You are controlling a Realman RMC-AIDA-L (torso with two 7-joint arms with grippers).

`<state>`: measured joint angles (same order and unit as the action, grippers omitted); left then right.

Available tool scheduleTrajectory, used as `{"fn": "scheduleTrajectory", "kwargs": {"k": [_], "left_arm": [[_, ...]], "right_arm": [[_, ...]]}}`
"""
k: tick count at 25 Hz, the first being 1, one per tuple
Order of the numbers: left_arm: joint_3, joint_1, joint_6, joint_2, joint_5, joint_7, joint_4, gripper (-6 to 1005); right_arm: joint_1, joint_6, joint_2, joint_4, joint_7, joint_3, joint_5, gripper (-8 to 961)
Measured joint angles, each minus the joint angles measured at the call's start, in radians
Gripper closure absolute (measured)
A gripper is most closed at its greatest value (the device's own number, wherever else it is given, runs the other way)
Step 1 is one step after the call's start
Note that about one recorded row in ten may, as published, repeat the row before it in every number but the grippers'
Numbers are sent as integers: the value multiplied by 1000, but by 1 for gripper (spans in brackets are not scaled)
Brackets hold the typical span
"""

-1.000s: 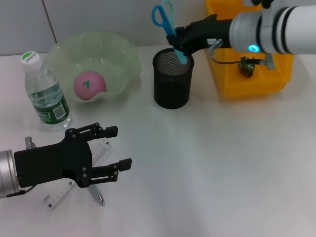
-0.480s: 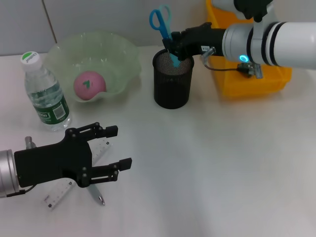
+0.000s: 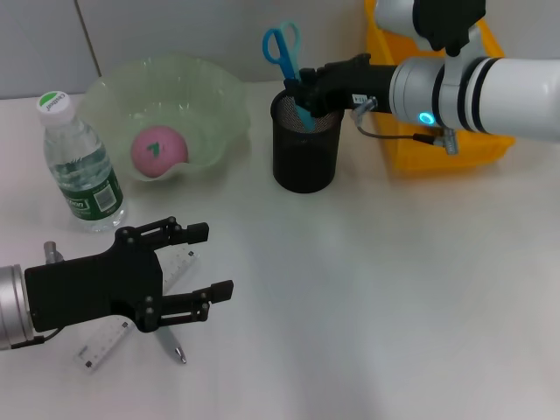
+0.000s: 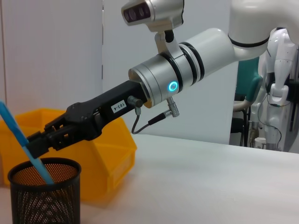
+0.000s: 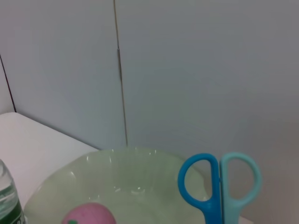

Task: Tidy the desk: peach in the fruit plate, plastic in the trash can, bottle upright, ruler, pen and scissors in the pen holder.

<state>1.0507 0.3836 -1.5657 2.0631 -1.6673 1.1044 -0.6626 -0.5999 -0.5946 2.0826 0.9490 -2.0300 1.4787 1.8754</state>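
Note:
The scissors point(image 3: 282, 44) stand tilted with their blue handles up and their blades down inside the black mesh pen holder point(image 3: 304, 149). My right gripper point(image 3: 306, 87) is shut on the scissors just above the holder's rim; the left wrist view shows the right gripper point(image 4: 39, 142) over the pen holder point(image 4: 44, 196). The peach point(image 3: 158, 150) lies in the fruit plate point(image 3: 219, 96). The bottle point(image 3: 80, 166) stands upright at the left. My left gripper point(image 3: 213, 261) hovers open above the ruler point(image 3: 109, 339) and pen point(image 3: 171, 344) on the desk point(image 3: 394, 289). The plastic is hidden.
The yellow trash can point(image 3: 437, 144) sits at the back right, mostly behind my right arm. The right wrist view shows the scissors' handles point(image 5: 219, 179) in front of the fruit plate point(image 5: 126, 172) with the peach point(image 5: 88, 217).
My right gripper has moved left and down, carrying the scissors so their blades sink deeper into the pen holder. The left arm has not moved.

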Motion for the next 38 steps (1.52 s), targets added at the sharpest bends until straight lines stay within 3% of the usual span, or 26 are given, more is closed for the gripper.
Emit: {"fn": "scheduleTrajectory", "kwargs": {"k": [21, 24, 29, 34, 38], "left_arm": [[0, 0, -4, -1, 1, 8, -3, 199], [0, -1, -4, -1, 1, 9, -5, 199], [0, 0, -4, 0, 2, 10, -6, 199], [0, 0, -4, 0, 3, 11, -8, 199], [-8, 0, -4, 0, 5, 11, -5, 199]], "right_arm": [[6, -23, -2, -16, 0, -7, 0, 711], [9, -41, -2, -10, -5, -13, -2, 508], [29, -66, -3, 29, -8, -19, -3, 271], [69, -133, -2, 85, -7, -64, -11, 236], [114, -223, -4, 110, 39, -156, -90, 207]]}}
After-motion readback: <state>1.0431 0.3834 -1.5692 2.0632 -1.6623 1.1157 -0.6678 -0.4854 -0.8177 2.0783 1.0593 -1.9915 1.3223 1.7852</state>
